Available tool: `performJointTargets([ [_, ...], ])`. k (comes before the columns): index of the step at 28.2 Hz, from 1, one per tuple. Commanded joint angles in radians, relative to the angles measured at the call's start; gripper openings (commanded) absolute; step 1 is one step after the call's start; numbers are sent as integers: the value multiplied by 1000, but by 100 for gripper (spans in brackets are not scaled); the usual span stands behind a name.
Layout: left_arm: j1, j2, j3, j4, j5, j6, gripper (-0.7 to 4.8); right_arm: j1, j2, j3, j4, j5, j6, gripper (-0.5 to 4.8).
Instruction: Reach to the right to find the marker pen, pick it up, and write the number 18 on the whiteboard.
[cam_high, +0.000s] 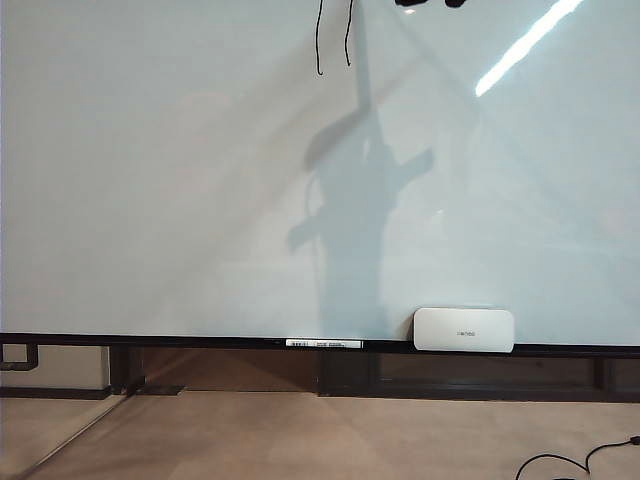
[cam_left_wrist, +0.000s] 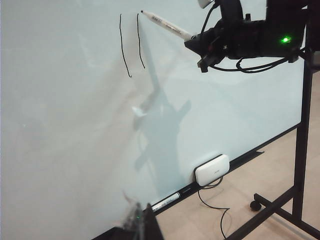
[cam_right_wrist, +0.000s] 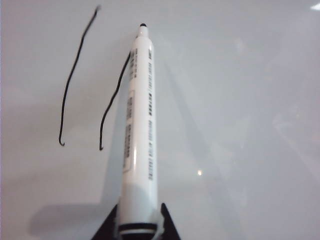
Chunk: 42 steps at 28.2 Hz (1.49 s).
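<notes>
While your right end effector (cam_right_wrist: 136, 220) grips the marker (cam_right_wrist: 139, 130) by its rear end, jaws closed on the barrel, the black tip sits at or very near the whiteboard (cam_right_wrist: 240, 100), just beside the top of the second of two strokes (cam_right_wrist: 112, 102); you cannot tell for sure whether it touches. In the left wrist view you see that same end effector (cam_left_wrist: 192, 42) high on the board, the marker (cam_left_wrist: 167, 25) slanting up from it toward the strokes (cam_left_wrist: 140, 42). Both strokes are thin, black, roughly upright lines side by side, each with a small hook at its lower end.

In the exterior view only their lower parts (cam_high: 333, 45) show at the top edge of the whiteboard (cam_high: 150, 200), with dark bits of the arm beside them and its shadow falling down the board.

On the board's black lower rail (cam_high: 200, 343) a second marker (cam_high: 324, 343) lies flat, and a white eraser (cam_high: 464, 329) stands just to its right, apart from it.

Your left end effector (cam_left_wrist: 142, 222) shows only as a dark sliver low in its own view, well away from the writing; it is fully shut, holding nothing.
</notes>
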<state>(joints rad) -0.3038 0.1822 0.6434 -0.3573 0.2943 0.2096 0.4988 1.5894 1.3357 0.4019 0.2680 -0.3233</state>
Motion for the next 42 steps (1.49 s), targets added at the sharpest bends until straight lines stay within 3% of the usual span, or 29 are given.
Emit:
performJointTargets([
  [1,-1,0,3,13,-2,-1,-5,2,9,20,18,-2,0,-2],
  [22,-1,0,3,-3,-3,1,-5,2,65,94,-19,31,1,-2],
  [42,-1,0,3,-4,-3,6,-5,2,62,94,-44,232,-23,-1],
])
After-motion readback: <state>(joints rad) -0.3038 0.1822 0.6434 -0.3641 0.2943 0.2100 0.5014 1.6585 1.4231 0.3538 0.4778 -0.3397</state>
